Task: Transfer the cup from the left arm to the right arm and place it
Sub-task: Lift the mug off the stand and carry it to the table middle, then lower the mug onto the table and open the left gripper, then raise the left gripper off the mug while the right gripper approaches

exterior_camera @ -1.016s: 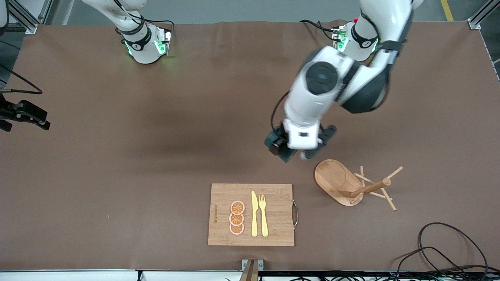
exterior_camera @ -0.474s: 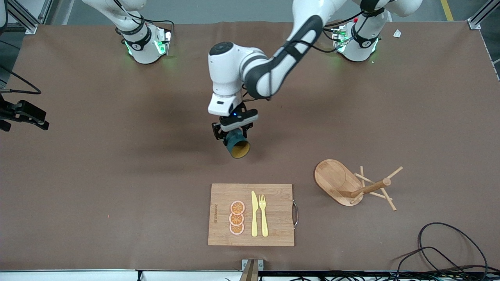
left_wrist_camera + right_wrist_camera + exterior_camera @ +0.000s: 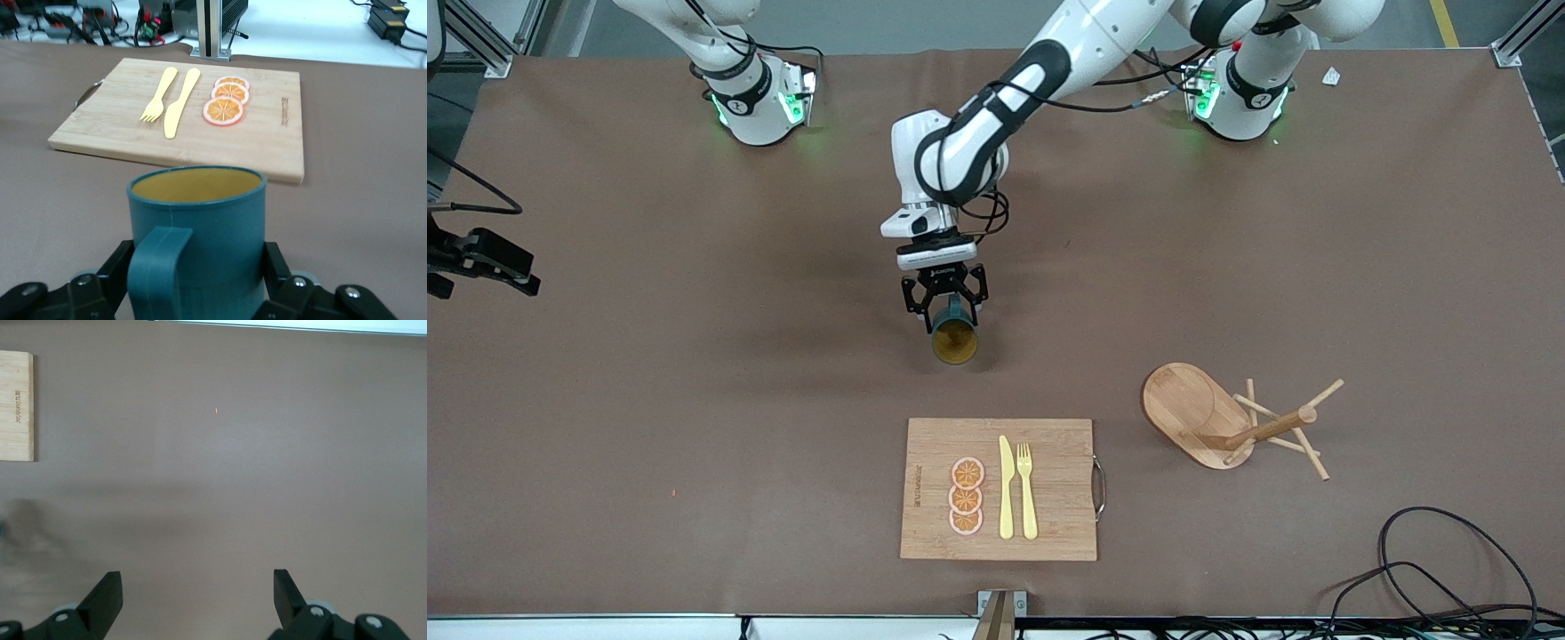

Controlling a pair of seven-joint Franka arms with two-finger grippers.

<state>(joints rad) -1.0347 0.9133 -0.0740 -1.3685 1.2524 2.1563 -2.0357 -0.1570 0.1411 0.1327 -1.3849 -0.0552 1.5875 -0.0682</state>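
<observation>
My left gripper (image 3: 944, 307) is shut on the dark teal cup (image 3: 953, 338) and holds it over the bare brown table, between the arm bases and the cutting board. The cup is tipped so its mustard-yellow mouth faces the front camera. In the left wrist view the cup (image 3: 197, 220) fills the space between the fingers (image 3: 117, 267), handle toward the camera, and my left gripper (image 3: 197, 267) clamps its smooth sides. My right gripper (image 3: 197, 577) is open and empty over bare table; it shows at the left edge of the front view.
A wooden cutting board (image 3: 1049, 533) with three orange slices (image 3: 966, 496), a yellow knife (image 3: 1006, 489) and fork (image 3: 1027, 491) lies near the front edge. A wooden peg rack (image 3: 1227, 418) lies tipped beside it toward the left arm's end. Cables (image 3: 1449, 569) lie at that near corner.
The left arm swung from beside the peg rack to the middle of the table, carrying the cup. The cup's mouth has turned toward the front camera.
</observation>
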